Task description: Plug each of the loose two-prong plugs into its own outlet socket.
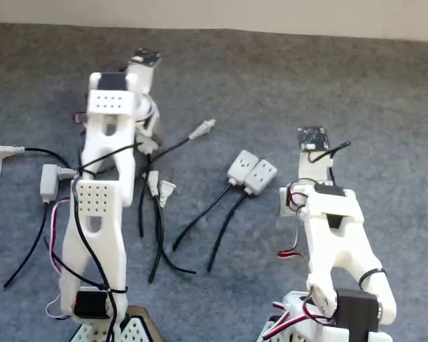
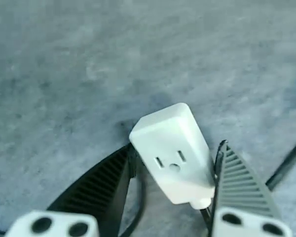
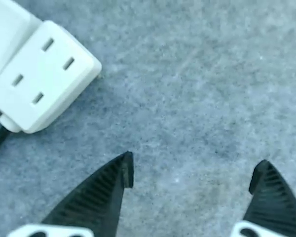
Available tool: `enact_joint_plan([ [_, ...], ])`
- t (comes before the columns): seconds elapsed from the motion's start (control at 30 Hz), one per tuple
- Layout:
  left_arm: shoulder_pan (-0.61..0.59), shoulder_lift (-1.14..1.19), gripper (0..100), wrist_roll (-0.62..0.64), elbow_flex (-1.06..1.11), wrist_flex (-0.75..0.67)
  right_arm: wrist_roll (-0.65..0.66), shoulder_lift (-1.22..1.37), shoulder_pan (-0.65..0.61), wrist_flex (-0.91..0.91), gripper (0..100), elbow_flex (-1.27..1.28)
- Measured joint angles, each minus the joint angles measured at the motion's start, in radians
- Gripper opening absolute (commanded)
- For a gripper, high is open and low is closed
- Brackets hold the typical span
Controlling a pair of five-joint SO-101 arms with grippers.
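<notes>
The step in hand is judged to be a later pairing: one socket is about to be gripped, and no plug is being carried yet.

The left hand is closing on a white outlet socket. Its two fingers are on opposite sides of the block, which is lying on the counter with the slotted face turned toward the wrist camera.

The right hand is hovering wide open over bare covering and is gripping nothing. It is sitting just beside a pair of sockets that are lying side by side, touching, on black cables.

A loose two-prong plug is lying between the arms, near the left arm's forearm. A second white plug end is lying farther back.

The next move is judged to call for the free hand to take a plug by its body, line the prongs up with the slots, and push straight in while the other hand braces the socket.

The counter is wearing a grey, carpet-like covering. A pale wall is running along its far edge.
</notes>
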Motion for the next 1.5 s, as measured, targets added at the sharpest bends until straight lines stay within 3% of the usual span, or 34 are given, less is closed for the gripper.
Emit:
enact_joint_plan([
  [0.1, -0.032, 0.0, 24, 0.0, -0.003, 0.002, 0.0, 0.0, 0.0, 0.0, 35.3, 0.0],
  [0.2, -0.054, 0.0, 16, -0.014, -0.003, 0.008, 0.0, 0.0, -0.012, 0.0, 35.3, 0.0],
  [0.37, -0.054, 0.0, 4, -0.153, -0.026, 0.089, 0.0, 0.0, -0.032, 0.0, 35.3, 0.0],
  [0.6, -0.044, -0.169, 1, -0.288, 0.066, 0.129, 0.0, 0.0, -0.034, 0.0, 35.3, 0.0],
  [0.9, -0.035, -0.832, 1, -0.577, 0.686, 0.129, 0.0, 0.0, -0.049, 0.0, 35.3, 0.0],
  [1.2, -0.035, -1.54, 4, -1.149, 1.669, 0.129, -0.002, 0.0, -0.063, 0.0, 35.3, 0.0],
  [1.37, -0.049, -1.646, 28, -1.162, 1.995, -0.029, -0.002, 0.0, -0.063, 0.0, 35.3, 0.0],
  [1.5, -0.132, -1.657, 30, -1.162, 2.107, -0.288, -0.002, 0.0, -0.063, 0.0, 35.3, 0.0],
])
